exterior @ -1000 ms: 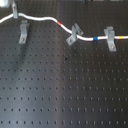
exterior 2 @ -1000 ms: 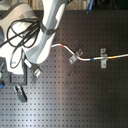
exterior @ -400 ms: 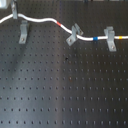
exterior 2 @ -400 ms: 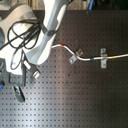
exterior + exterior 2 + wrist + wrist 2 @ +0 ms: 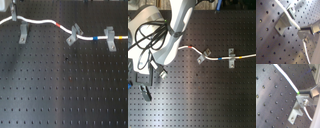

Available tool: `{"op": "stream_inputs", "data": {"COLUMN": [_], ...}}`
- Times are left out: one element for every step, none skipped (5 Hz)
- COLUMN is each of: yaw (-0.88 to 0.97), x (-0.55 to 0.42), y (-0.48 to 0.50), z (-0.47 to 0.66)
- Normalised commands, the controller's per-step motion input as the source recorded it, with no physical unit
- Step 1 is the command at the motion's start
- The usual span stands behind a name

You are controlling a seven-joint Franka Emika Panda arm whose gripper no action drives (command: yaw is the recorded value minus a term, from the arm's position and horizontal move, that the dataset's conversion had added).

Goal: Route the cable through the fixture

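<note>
While pinched on the cable [image 5: 288, 83] near its green band, the gripper [image 5: 303, 97] keeps it slightly slack above the counter [image 5: 64, 95]. Cable seated in two fixture clips [image 5: 74, 35]; third clip [image 5: 23, 33] unthreaded, cable passing beside it.

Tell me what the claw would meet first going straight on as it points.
Most likely the board: the claw, shut on the cable, points down at it, with a clip just beside. Depth is unclear.
</note>
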Motion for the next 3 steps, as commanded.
{"op": "stream_inputs", "data": {"yaw": [0.05, 0.00, 0.00], "x": [-0.269, -0.209, -0.023], "y": [0.345, 0.288, 0.002], "z": [0.36, 0.41, 0.00]}}
